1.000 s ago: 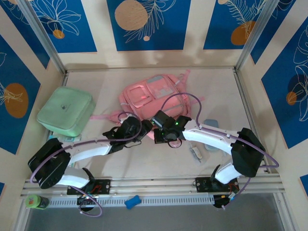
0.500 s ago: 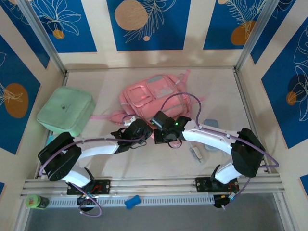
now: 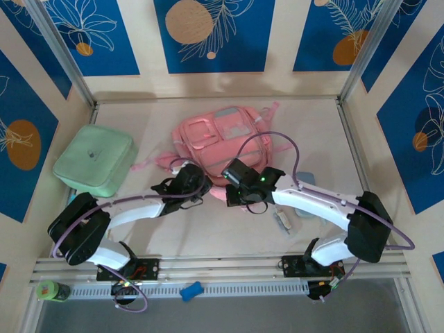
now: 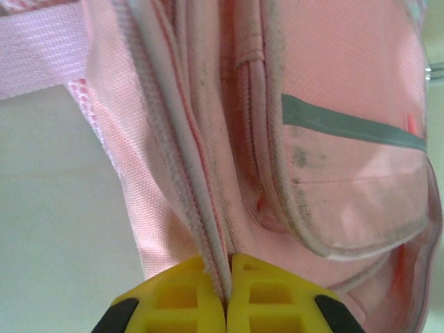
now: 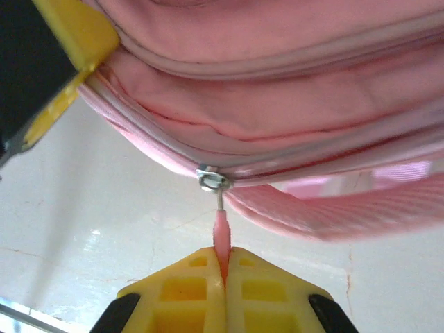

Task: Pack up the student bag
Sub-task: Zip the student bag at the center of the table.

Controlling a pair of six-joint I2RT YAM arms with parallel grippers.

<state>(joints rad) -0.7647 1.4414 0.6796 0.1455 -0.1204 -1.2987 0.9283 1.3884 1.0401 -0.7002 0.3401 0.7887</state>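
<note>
At the middle of the surface, the student bag was laid flat, its pink woven fabric, piped seams and pale panel turned upward. At its 6 o'clock edge, the left jaws were closed tight on a ridged zip seam, seemingly so that the cloth was held taut. The right jaws were pinched shut on the thin pink zip pull below its small metal slider, likely for drawing the zip. Toward 9 o'clock, a round-cornered mint green soft case was set well apart.
</note>
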